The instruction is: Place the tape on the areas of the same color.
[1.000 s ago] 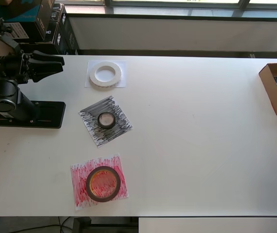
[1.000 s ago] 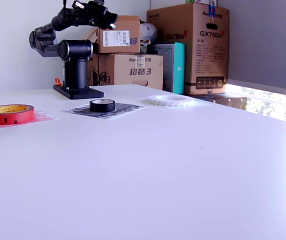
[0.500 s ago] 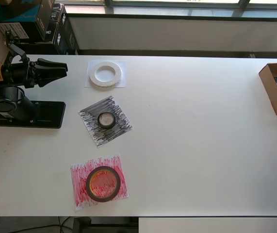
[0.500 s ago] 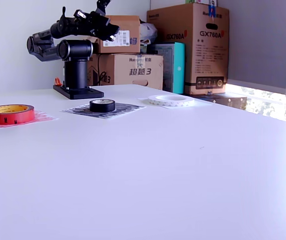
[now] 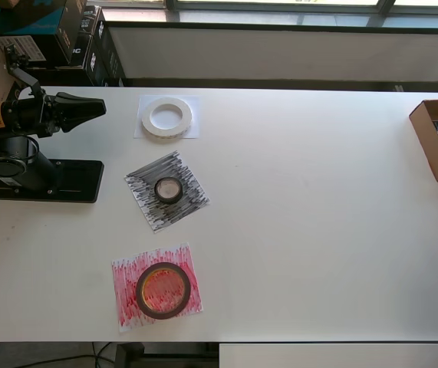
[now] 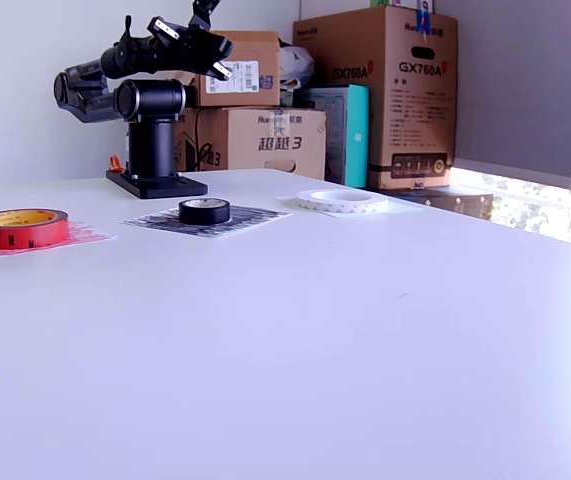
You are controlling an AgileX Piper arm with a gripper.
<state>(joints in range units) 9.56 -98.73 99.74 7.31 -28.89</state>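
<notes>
Three tape rolls are seen on three paper sheets on the white desk (image 5: 318, 230). In the overhead view, the flat white tape ring (image 5: 166, 117) lies on the plain white paper sheet (image 5: 192, 132) at upper left, the small black tape roll (image 5: 168, 188) sits on the black-scribbled paper sheet (image 5: 188, 203) below it, and the wide red tape roll (image 5: 163, 290) rests on the red-scribbled paper sheet (image 5: 126, 295) at lower left. Each colour is judged to be matched already, so the placing appears finished.

The gripper (image 5: 96, 108) is held above the desk at the upper left, well apart from every roll, and nothing is held in it; the jaws look close together, though the gap cannot be judged with certainty. If retreat is the step in hand, the arm is best kept high and clear of the white ring nearby.

The arm's black base (image 5: 42, 180) is partly cut off at the frame's left edge. The contents of the brown cardboard box (image 5: 427, 142) at the right edge are cropped and hard to identify.
</notes>
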